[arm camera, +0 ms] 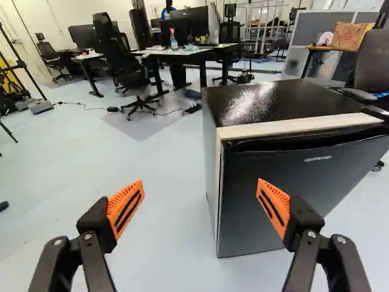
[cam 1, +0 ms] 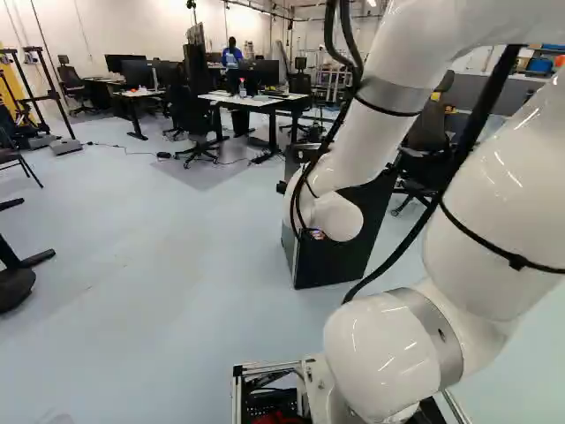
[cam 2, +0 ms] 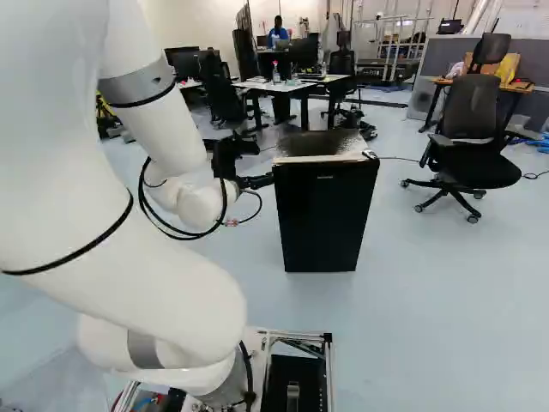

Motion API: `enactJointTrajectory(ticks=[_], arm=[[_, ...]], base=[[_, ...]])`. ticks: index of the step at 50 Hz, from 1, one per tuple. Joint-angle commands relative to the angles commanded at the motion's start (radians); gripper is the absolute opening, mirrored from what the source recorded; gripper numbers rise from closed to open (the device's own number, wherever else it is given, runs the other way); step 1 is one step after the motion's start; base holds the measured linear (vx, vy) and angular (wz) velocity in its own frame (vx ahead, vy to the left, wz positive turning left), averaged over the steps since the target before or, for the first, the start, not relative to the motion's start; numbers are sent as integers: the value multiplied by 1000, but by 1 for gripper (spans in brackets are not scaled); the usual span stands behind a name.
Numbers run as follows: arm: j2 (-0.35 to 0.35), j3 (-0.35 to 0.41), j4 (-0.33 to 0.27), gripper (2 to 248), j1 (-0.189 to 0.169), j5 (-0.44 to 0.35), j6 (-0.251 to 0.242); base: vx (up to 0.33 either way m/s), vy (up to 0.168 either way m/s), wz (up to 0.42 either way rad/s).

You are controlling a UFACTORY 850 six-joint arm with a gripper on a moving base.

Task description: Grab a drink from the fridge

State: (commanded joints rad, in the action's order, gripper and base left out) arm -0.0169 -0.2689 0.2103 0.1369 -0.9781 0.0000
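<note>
Several black office chairs (cam 1: 194, 119) stand beside a white-topped desk with black legs (cam 1: 252, 101) at the back of the left base view, and a clear spray bottle with a red top (cam 1: 243, 88) sits on that desk. In the right base view, I have my glossy white arm (cam 2: 154, 112) at the left, reaching ahead to the black two-fingered gripper (cam 2: 268, 180). From the wrist view I can see its fingers spread wide, orange ribbed pads (arm camera: 126, 208) facing each other with a big gap and nothing gripped. One finger shows against the pale floor (arm camera: 170, 231), the other against the fridge door; I can't tell whether it touches.

Next comes the fridge itself, a small black box with a shiny top and a pale front edge (cam 2: 322, 215), standing on the floor just beside the gripper. Its door looks closed to me, so the inside is hidden. Farther right stands a black mesh-backed swivel chair (cam 2: 470, 107), and behind it a wooden-topped desk (cam 2: 521, 87) holds a brown paper bag (arm camera: 346, 36).
</note>
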Motion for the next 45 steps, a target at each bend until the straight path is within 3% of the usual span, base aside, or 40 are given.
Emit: enactJointTrajectory(ticks=[45], arm=[[264,-158,312,247,116,-171,0]], base=[[0,0,0]])
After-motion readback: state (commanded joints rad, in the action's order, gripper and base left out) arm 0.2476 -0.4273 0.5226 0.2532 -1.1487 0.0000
